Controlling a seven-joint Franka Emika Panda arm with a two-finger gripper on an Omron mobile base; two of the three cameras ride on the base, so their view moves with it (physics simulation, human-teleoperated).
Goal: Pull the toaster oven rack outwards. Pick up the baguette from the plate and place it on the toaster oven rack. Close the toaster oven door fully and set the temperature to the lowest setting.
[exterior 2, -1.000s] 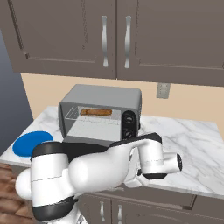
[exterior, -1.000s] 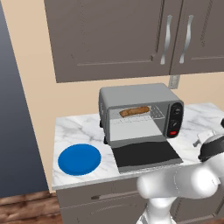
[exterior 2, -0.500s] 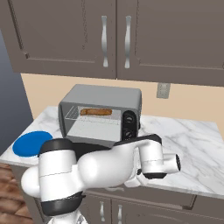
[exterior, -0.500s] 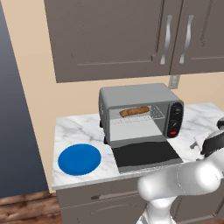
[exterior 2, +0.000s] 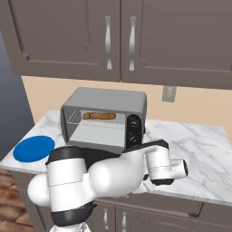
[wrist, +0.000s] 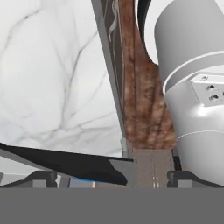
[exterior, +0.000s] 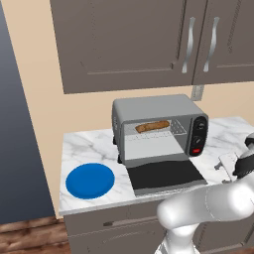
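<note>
White marble worktop point(exterior: 89, 144) over grey drawers point(exterior: 114, 223), grey wall cabinets point(exterior 2: 63, 36) above, beige wall point(exterior: 84, 111), wood floor point(exterior: 30, 238) below.

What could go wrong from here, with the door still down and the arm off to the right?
1. The dark glass drop-down door lies flat open; the low gripper, jaws wide, must get under its front edge and could slip off.
2. The brown crusty baguette sits on the thin silver wire rack; a hard close might jolt it.
3. The black knobs sit close together, so the wrong one could get turned.
</note>
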